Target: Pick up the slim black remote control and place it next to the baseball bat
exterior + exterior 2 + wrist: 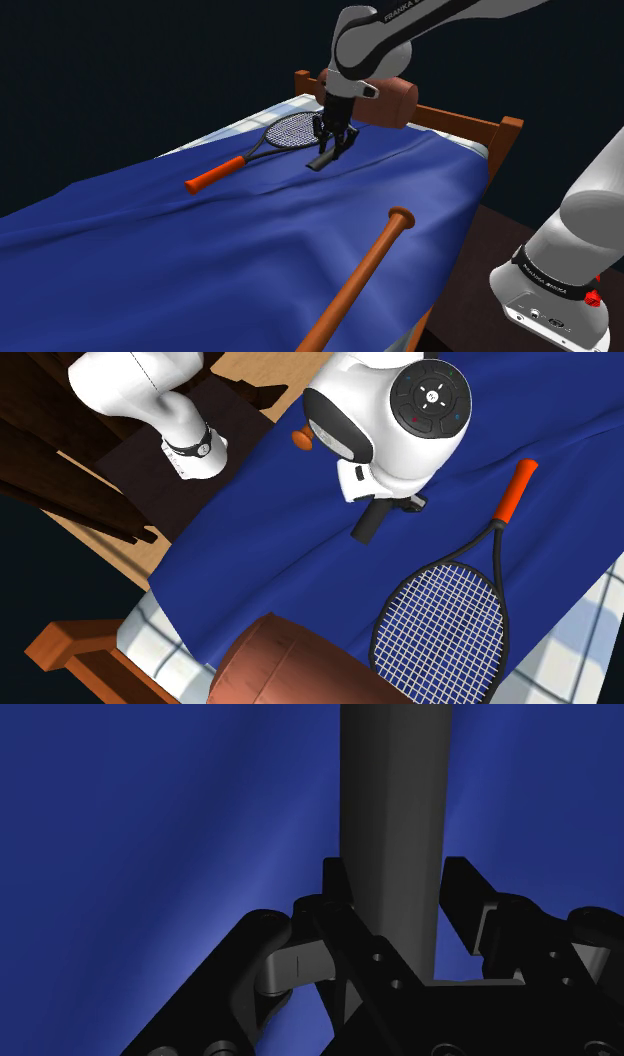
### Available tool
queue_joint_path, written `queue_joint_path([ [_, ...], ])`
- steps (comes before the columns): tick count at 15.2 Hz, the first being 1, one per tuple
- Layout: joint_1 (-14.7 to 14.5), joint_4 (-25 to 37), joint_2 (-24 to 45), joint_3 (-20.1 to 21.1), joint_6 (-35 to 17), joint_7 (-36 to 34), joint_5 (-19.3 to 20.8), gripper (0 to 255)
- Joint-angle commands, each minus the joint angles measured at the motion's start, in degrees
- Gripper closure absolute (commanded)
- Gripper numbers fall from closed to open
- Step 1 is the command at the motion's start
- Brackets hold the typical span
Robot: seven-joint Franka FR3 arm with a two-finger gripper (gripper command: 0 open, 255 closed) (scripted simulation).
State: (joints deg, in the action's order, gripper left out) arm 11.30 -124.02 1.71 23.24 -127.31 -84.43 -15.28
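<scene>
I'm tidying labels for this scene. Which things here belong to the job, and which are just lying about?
Job: remote, clasped in the claw; bat, where the remote goes.
Lying about: racket; brown bolster.

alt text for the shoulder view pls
A black gripper on a white robot arm clasps a slim dark remote control at the head end of a blue-covered bed. A tennis racket with an orange handle lies beside it; a brown baseball bat lies nearer the camera.
</scene>
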Motion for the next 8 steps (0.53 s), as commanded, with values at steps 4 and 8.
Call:
queue_joint_path([
  [4,0.1,1.9,-2.0,-0.1,3.8,-0.5,-0.2,255],
  [8,0.3,3.7,-3.2,-0.3,6.8,-0.8,-0.3,255],
])
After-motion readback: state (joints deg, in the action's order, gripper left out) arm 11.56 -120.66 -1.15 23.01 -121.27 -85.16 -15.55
